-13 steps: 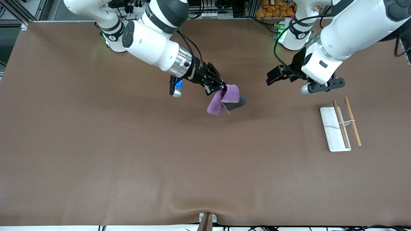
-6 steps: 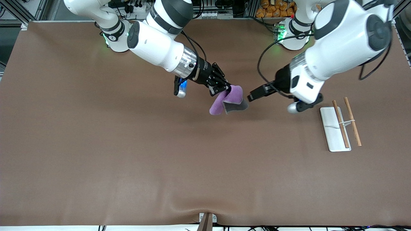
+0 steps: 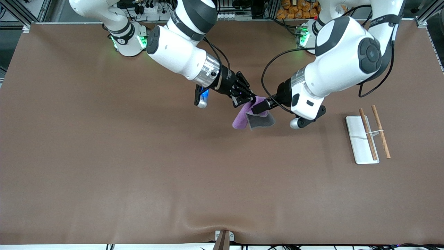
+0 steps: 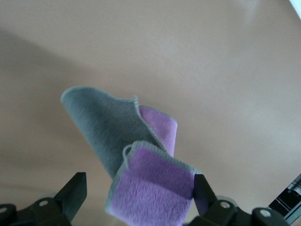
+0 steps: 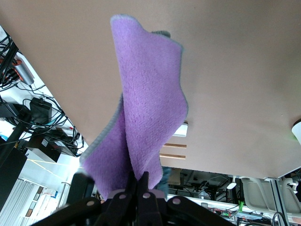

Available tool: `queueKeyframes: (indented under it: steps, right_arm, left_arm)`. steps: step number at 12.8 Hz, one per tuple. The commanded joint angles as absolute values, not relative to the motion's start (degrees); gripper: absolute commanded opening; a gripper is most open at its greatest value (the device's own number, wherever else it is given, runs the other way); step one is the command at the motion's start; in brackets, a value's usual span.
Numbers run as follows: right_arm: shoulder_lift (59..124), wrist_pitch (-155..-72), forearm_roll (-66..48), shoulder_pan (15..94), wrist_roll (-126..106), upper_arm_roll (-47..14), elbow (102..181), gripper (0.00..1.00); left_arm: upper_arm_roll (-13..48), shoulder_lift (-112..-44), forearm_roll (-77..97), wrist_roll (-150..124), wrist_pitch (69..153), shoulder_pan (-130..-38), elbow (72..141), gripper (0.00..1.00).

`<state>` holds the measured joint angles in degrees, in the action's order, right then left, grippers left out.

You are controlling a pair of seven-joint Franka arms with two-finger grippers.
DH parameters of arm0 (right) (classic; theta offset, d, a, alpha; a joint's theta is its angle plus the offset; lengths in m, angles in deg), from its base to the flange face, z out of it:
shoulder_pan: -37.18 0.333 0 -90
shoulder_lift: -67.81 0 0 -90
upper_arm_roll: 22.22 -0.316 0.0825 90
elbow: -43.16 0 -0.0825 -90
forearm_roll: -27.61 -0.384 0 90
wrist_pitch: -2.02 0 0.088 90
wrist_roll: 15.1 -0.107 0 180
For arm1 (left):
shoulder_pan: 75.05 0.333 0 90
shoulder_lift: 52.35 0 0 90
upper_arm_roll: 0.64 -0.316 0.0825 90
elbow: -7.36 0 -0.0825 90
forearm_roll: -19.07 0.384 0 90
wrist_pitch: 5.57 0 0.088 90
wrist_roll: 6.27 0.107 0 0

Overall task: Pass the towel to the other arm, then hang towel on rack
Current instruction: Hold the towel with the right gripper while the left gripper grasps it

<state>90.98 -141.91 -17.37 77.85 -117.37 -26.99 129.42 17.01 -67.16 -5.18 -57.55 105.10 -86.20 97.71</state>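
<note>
Brown tabletop (image 3: pixel 104 156) fills the frame; cables (image 3: pixel 222 10) and metal framing (image 3: pixel 20 10) run along the top edge.

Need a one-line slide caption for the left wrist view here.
Open left gripper straddles a fold of the soft purple-and-grey towel above the brown table, jaws apart on either side.

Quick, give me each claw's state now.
Right claw: shut on the small purple-and-grey soft cloth towel.
Left claw: open, fingers either side of the towel, not clamped.
</note>
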Motion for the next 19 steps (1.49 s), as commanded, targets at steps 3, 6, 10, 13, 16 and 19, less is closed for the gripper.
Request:
queueKeyframes:
  steps: [3,6,10,13,16,19]
  right_arm:
    - [91.89,-141.94,-16.43,78.66,-119.51,-26.17,127.45,0.0]
    - [91.8,-141.86,-16.25,78.66,-119.51,-26.17,127.45,0.0]
    - [91.71,-141.77,-15.29,78.4,-119.51,-26.17,127.62,0.0]
    - [91.71,-141.68,-15.29,78.4,-119.51,-26.17,127.62,0.0]
    - [91.71,-141.59,-15.2,78.22,-119.51,-26.17,127.8,0.0]
    - [91.19,-140.02,-15.2,77.87,-119.51,-26.08,128.24,1.0]
  left_arm:
    - [17.12,-67.29,-6.16,-57.86,104.82,-85.77,97.8,1.0]
    - [17.12,-67.29,-6.33,-57.95,104.82,-85.77,97.54,1.0]
    - [17.12,-66.76,-6.33,-57.6,104.39,-85.07,97.28,0.31]
    - [17.03,-66.76,-6.33,-57.6,103.33,-84.89,96.31,0.2]
    - [17.03,-66.41,-6.33,-57.6,102.8,-84.89,96.39,0.06]
    - [16.85,-66.41,-6.25,-57.25,102.19,-84.8,96.31,0.0]
